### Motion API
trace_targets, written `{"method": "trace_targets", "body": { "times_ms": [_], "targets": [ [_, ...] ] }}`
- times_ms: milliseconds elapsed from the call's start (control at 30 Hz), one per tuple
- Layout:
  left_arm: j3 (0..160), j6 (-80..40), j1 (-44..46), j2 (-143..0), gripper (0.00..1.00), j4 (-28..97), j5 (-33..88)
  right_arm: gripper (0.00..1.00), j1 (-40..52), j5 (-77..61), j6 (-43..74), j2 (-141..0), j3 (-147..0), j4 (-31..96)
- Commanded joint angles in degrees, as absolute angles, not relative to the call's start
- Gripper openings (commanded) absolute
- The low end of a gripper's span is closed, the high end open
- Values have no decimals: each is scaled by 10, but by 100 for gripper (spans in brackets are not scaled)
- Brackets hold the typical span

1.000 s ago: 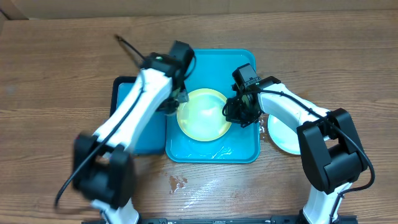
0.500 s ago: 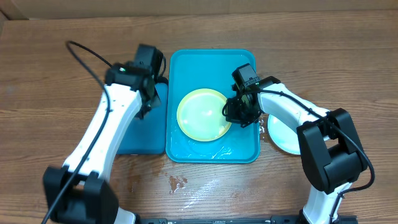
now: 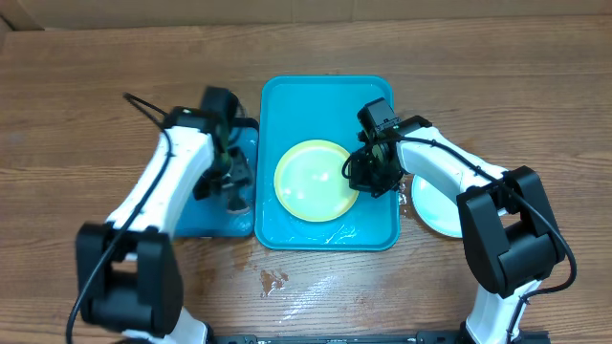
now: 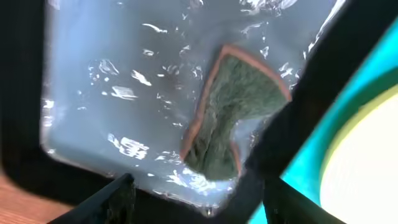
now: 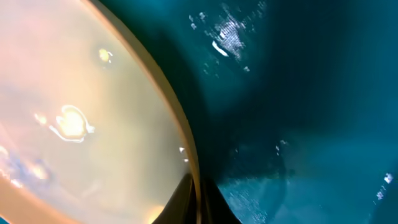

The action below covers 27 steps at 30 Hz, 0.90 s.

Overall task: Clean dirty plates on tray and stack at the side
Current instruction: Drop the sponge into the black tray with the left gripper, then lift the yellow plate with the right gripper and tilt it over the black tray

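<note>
R jaws pinch plate [image 3: 311,182] rim on tray [image 3: 325,96]; L jaws spread over sponge [image 4: 233,118] in small tray [image 4: 106,74].

The table [image 3: 76,86] is seen to be of wood, matt, with an open grain; a wet, shining patch [image 3: 273,279] is shown on it, near the light-teal tray [image 3: 325,91]. That tray is of smooth, glossy plastic, beaded with water. The yellow-green rimmed plate [image 3: 311,180] is smooth and glossy, and highlights are caught on it. The smaller blue tray [image 4: 112,81] is wet and glistening. The sponge [image 4: 233,118] lying in it is rough and fibrous. The arm casings [image 3: 445,170] are of smooth white plastic.
</note>
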<state>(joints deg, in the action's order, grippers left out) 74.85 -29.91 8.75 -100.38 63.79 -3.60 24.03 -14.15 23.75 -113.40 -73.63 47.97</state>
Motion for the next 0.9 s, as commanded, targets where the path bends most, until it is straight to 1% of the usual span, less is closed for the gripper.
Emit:
{"method": "trace_targets", "body": {
  "times_ms": [0,33,167,300,400,433,567,667,767,867],
  "targets": [
    [819,-282,57,-923,69,688,-15,4,244,-76,225,-1107,-759,518],
    [833,-282,48,-908,73,701,-14,4,247,-62,224,-1094,-772,529],
    [885,-282,14,-841,80,748,-11,4,264,-21,185,-1047,-849,575],
    [936,-256,-25,-768,83,771,24,4,296,15,175,-1032,-938,608],
    [971,-246,-53,-712,95,776,44,4,336,45,175,-1032,-980,587],
    [980,-244,-58,-696,100,776,46,4,353,62,175,-1032,-983,565],
    [1002,-244,-60,-617,100,774,46,4,425,143,175,-1043,-983,463],
    [1002,-244,-60,-576,100,781,45,4,469,170,165,-1058,-983,402],
    [1002,-244,-60,-551,100,792,44,4,498,185,142,-1081,-983,363],
    [1002,-244,-60,-540,100,806,43,4,518,242,143,-1102,-983,345]
  ]
}}
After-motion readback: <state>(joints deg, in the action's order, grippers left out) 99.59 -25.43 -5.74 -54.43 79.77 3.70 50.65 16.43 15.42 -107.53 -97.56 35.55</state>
